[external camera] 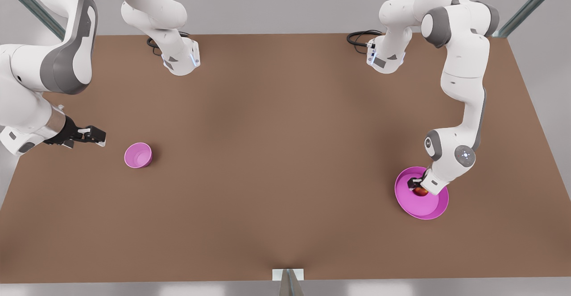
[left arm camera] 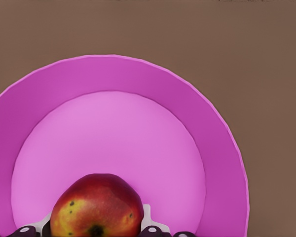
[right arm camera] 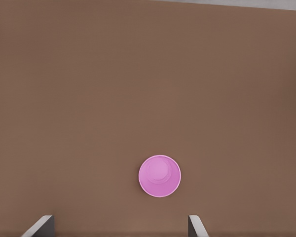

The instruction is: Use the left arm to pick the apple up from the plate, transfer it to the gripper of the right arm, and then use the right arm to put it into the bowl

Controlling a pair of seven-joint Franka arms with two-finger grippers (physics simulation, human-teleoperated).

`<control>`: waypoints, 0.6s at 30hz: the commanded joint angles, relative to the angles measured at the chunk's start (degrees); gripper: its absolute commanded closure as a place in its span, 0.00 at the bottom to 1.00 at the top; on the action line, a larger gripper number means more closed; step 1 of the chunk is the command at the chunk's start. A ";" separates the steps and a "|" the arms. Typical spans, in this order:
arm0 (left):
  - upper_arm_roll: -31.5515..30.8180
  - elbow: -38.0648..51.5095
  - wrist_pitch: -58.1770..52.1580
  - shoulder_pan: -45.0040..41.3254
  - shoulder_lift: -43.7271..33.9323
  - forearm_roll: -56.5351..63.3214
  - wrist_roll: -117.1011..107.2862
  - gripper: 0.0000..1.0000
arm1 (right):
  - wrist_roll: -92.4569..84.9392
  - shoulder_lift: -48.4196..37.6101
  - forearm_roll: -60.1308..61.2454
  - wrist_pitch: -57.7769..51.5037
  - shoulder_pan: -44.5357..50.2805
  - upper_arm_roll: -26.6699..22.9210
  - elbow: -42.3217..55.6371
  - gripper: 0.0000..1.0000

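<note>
Simulated lab bench: bare brown table, grey metal struts

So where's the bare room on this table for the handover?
The broad table middle between bowl and plate is free. Crowded: the plate, where the left end effector straddles the apple. Right end effector waits beside the bowl.

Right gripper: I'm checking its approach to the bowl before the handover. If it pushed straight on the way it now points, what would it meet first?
Probably the pink bowl. The right gripper, fingers open, points across the table toward it; the right wrist view shows the bowl ahead between the fingers. It may pass over the rim; height is unclear.
</note>
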 commanded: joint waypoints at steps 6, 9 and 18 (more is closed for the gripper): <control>0.00 0.20 1.13 -0.01 0.80 0.01 -0.58 0.26 | -0.64 -0.07 0.04 -0.08 0.00 0.00 0.03 0.00; 0.00 0.29 1.13 -0.10 0.80 -0.08 -0.58 0.27 | -0.64 -0.07 0.39 -0.08 -0.09 0.00 0.03 0.00; -4.83 4.42 -20.13 -6.42 -14.05 -4.11 -7.00 0.29 | -0.55 -0.07 0.39 -0.08 0.00 0.00 0.03 0.00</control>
